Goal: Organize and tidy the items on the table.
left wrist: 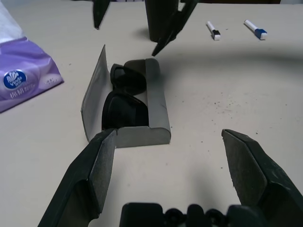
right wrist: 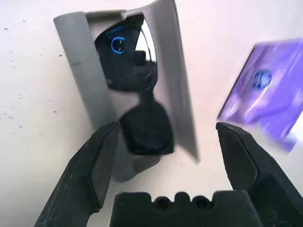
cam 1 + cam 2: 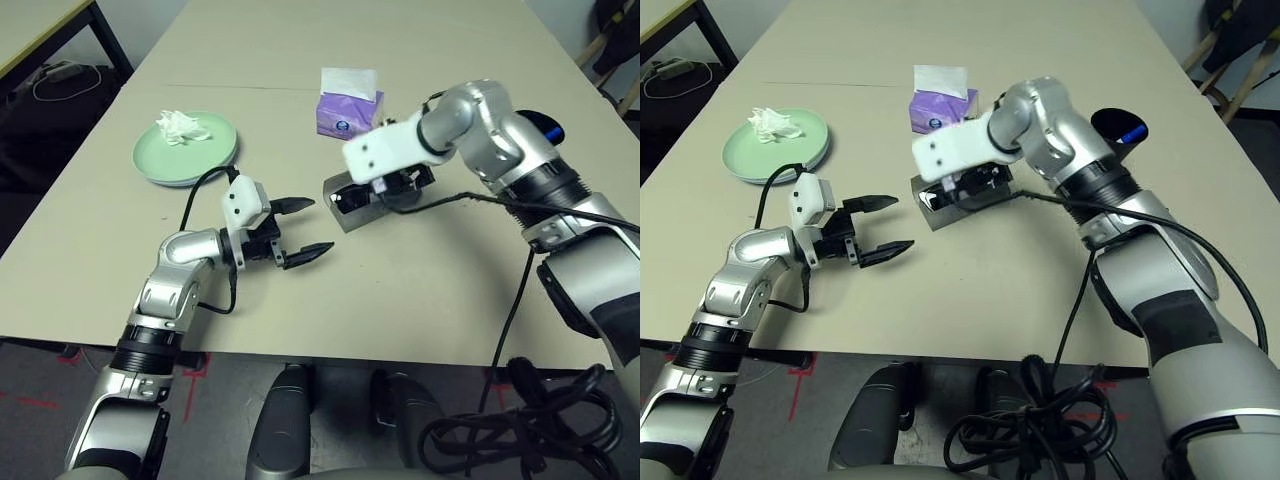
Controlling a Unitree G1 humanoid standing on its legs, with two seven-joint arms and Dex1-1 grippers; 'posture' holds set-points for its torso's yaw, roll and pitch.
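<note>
A grey glasses case (image 3: 347, 212) lies open mid-table with black sunglasses (image 1: 124, 97) inside it. My right gripper (image 2: 165, 156) hovers just above the case, open, one finger on each side of the sunglasses and holding nothing. My left gripper (image 3: 298, 230) hovers open and empty above the table (image 3: 420, 300), a short way left of the case and pointing at it. A pale-green plate (image 3: 200, 160) with a crumpled white tissue (image 3: 180, 127) sits at the far left. A black cup (image 3: 1118, 128) stands behind my right arm, with two pens (image 1: 214, 30) lying nearer me.
A purple tissue pack (image 3: 348, 108) with a white sheet sticking up stands just behind the case. A thin seam (image 3: 230, 88) crosses the table further back. The right arm's black cable (image 3: 520, 290) hangs over the front edge. A dark-legged side table (image 3: 40, 30) is at far left.
</note>
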